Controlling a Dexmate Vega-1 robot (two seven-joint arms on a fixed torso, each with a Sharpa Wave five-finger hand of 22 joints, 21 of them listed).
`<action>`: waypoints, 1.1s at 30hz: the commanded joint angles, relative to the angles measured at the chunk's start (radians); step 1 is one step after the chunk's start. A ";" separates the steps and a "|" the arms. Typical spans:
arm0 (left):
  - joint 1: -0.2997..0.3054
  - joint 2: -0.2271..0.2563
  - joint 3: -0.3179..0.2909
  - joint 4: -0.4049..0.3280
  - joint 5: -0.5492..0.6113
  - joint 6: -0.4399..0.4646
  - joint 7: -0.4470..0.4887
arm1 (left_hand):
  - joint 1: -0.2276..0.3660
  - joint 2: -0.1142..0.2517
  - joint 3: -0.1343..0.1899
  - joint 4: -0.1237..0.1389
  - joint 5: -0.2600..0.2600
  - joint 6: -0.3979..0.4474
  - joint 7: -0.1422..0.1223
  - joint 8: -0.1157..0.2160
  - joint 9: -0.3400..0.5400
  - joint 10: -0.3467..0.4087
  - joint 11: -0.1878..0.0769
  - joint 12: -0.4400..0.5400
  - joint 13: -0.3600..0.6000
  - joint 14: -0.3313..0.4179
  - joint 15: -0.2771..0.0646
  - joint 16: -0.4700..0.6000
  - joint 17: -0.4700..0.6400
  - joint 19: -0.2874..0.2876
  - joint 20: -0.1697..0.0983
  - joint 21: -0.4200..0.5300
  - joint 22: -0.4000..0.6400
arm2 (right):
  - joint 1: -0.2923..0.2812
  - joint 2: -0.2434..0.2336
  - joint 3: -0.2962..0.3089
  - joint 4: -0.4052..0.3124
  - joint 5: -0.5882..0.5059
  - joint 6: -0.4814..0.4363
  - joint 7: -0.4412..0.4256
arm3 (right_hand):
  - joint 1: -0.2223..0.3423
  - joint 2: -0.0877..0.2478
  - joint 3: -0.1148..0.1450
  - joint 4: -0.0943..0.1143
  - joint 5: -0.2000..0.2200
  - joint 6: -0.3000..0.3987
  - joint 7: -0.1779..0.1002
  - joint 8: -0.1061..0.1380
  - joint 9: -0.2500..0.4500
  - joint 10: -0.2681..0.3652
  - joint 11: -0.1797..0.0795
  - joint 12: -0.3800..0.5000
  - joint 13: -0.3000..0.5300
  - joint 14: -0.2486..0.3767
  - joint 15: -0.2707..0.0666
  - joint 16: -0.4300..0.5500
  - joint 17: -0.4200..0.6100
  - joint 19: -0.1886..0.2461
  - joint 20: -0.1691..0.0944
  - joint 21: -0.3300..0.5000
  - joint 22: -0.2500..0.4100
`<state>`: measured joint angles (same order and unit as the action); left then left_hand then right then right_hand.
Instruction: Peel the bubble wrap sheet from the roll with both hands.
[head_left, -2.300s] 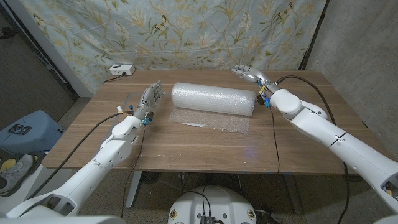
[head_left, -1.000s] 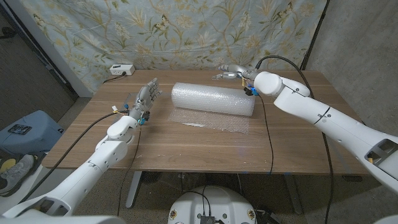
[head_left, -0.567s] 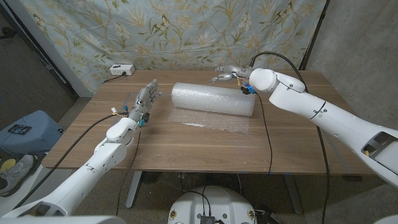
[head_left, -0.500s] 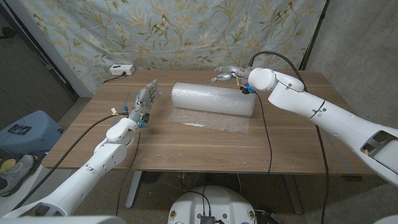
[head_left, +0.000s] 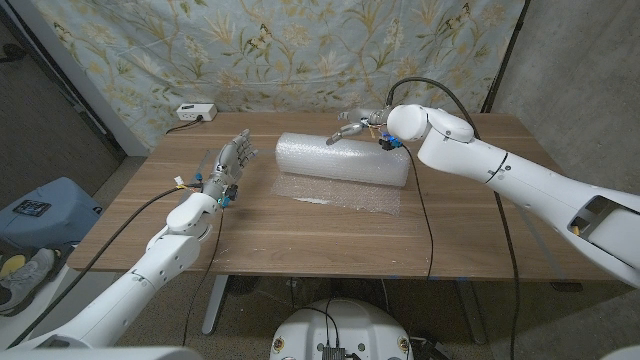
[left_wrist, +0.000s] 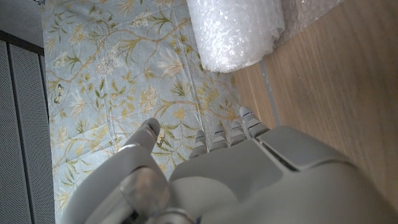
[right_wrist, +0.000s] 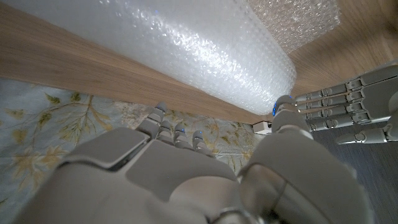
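Head view: the bubble wrap roll (head_left: 343, 159) lies across the middle of the tabletop (head_left: 300, 235), its loose sheet (head_left: 340, 193) spread toward the robot. It is probably light, soft and slippery, so the sheet's free edge looks like the best hold. The left hand (head_left: 229, 163) stands beside the roll's end, fingers spread, holding nothing. The right hand (head_left: 355, 126) hovers over the roll's far side, fingers apart, empty.

Left wrist view: bare tabletop beside the roll's end (left_wrist: 236, 31).

Right wrist view: the roll (right_wrist: 186, 43) is just ahead of the fingers (right_wrist: 177, 132).

Backdrop and edges
Floral cloth (head_left: 300, 50) hangs behind wooden counter (head_left: 300, 235); white power strip (head_left: 195, 111) at far-left corner; blue bin (head_left: 40, 215) on floor.
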<state>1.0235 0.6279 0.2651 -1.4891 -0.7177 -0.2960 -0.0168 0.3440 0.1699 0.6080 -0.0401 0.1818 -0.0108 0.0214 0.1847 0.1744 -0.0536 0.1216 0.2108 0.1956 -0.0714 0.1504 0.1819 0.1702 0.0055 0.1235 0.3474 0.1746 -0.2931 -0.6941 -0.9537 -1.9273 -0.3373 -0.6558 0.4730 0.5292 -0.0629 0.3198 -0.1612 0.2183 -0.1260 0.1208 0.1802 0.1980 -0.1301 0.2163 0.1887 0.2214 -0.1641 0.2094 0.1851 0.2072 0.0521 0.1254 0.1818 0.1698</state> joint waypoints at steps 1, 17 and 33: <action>0.010 0.001 -0.008 0.000 -0.017 -0.005 -0.015 | 0.011 -0.003 0.004 -0.007 0.005 -0.005 0.007 -0.002 0.004 -0.001 0.007 0.003 0.000 0.000 0.009 0.000 0.001 0.007 0.003 -0.004 0.002 | 0.090 0.053 -0.102 0.049 -0.091 -0.025 0.090 | 0.006 -0.012 -0.003 0.002 0.007 -0.011 0.072 0.008 0.004 -0.014 0.002 0.007 0.006 -0.030 0.003 0.005 0.005 -0.011 0.004 0.004 0.004; -0.001 -0.010 -0.005 0.028 -0.023 -0.007 -0.023 | 0.011 -0.001 0.003 -0.009 0.005 -0.004 0.008 -0.001 0.004 -0.001 0.009 0.003 0.000 0.001 0.010 0.001 0.002 0.009 0.005 -0.007 0.003 | 0.160 0.120 -0.155 0.165 -0.128 -0.001 0.195 | 0.021 -0.029 -0.021 0.010 0.028 -0.053 0.062 0.008 0.006 -0.062 0.002 0.010 0.018 -0.061 0.002 0.007 0.009 -0.042 0.001 0.005 0.005; -0.008 -0.016 -0.003 0.042 -0.024 -0.005 -0.022 | 0.012 0.000 0.001 -0.012 0.006 -0.002 0.010 0.000 0.005 0.004 0.012 0.005 0.000 0.005 0.011 0.002 0.002 0.012 0.005 -0.011 0.003 | 0.181 0.159 -0.187 0.232 -0.142 -0.015 0.242 | 0.035 -0.037 -0.036 0.015 0.045 -0.087 0.072 0.009 0.008 -0.086 0.003 0.016 0.026 -0.079 0.002 0.010 0.012 -0.061 0.009 0.005 0.005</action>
<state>1.0206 0.6174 0.2606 -1.4591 -0.7389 -0.3013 -0.0366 0.3439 0.1698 0.6081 -0.0485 0.1817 -0.0109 0.0214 0.1847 0.1743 -0.0482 0.1270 0.2108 0.1956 -0.0675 0.1542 0.1819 0.1699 0.0146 0.1251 0.3400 0.1745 -0.1329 -0.5658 -1.1166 -1.7467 -0.4735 -0.6682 0.6806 0.5555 -0.0971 0.2896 -0.1474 0.2554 -0.1667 0.1197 0.1852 0.2026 -0.1670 0.2174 0.2001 0.2445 -0.1676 0.2128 0.1891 0.2165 0.0005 0.1270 0.1828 0.1698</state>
